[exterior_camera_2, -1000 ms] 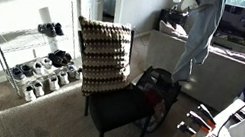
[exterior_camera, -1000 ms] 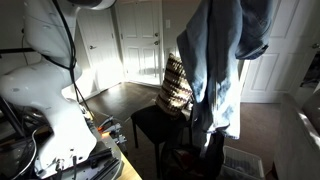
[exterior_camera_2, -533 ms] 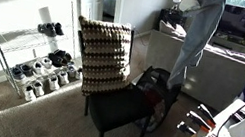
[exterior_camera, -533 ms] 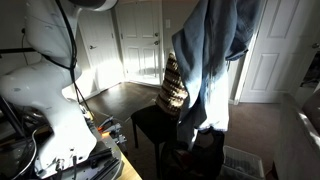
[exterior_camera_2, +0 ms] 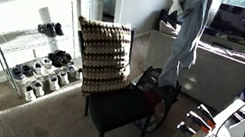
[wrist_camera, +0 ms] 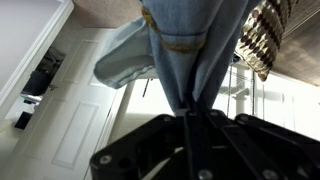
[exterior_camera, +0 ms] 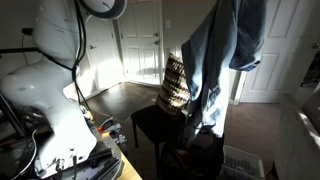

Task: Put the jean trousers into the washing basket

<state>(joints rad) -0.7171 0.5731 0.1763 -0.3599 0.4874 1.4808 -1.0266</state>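
The jean trousers (exterior_camera_2: pixel 185 39) hang limp and full length from my gripper, light blue with darker folds. They also show in the exterior view (exterior_camera: pixel 215 60) and in the wrist view (wrist_camera: pixel 185 45). My gripper (wrist_camera: pixel 190 128) is shut on the top of the denim, which runs out between the dark fingers. The washing basket (exterior_camera_2: pixel 152 86) is a black soft-sided hamper on the floor behind the chair. The trousers' lower end hangs at the basket's rim or just above its opening. The gripper itself is out of frame above the top edge of both exterior views.
A black chair (exterior_camera_2: pixel 121 107) with a brown-and-cream patterned cushion (exterior_camera_2: pixel 102 55) stands just in front of the basket. A wire shoe rack (exterior_camera_2: pixel 37 64) is at the wall, a sofa (exterior_camera_2: pixel 227 65) behind. The white robot base (exterior_camera: pixel 50 85) and white doors (exterior_camera: pixel 140 40) are close by.
The hanging trousers have shifted sideways toward the basket and chair, and their lower end now hangs over the basket. The grip has not changed.
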